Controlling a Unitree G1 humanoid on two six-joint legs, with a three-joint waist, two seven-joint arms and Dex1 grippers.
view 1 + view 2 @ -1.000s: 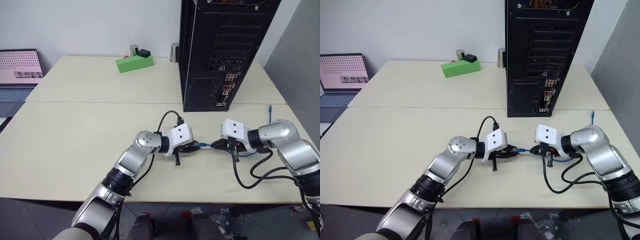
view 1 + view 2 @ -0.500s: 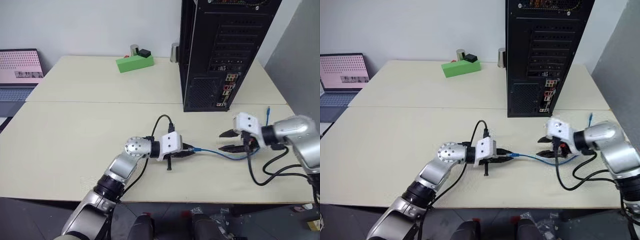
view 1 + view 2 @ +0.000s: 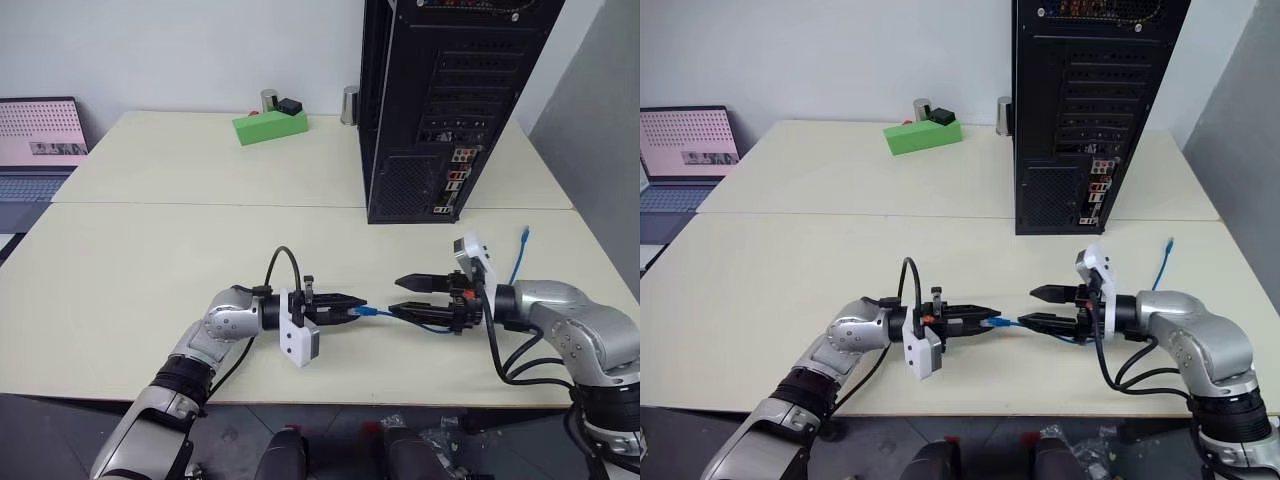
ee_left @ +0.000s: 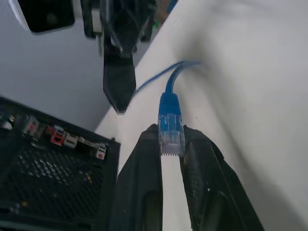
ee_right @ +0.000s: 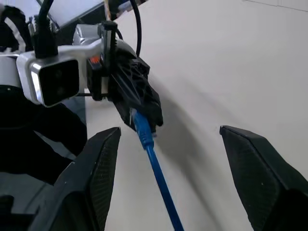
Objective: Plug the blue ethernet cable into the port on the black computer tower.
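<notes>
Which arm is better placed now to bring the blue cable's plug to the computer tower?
Probably the left: its gripper pinches the blue cable at the plug. The right gripper is open, holding nothing.

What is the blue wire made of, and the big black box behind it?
The blue ethernet cable looks like bendy rubbery plastic, since it curves loosely on the table; its plug looks like clear hard plastic, see-through at the tip. The black computer tower looks like painted metal, matte, with punched mesh and slot covers.
</notes>
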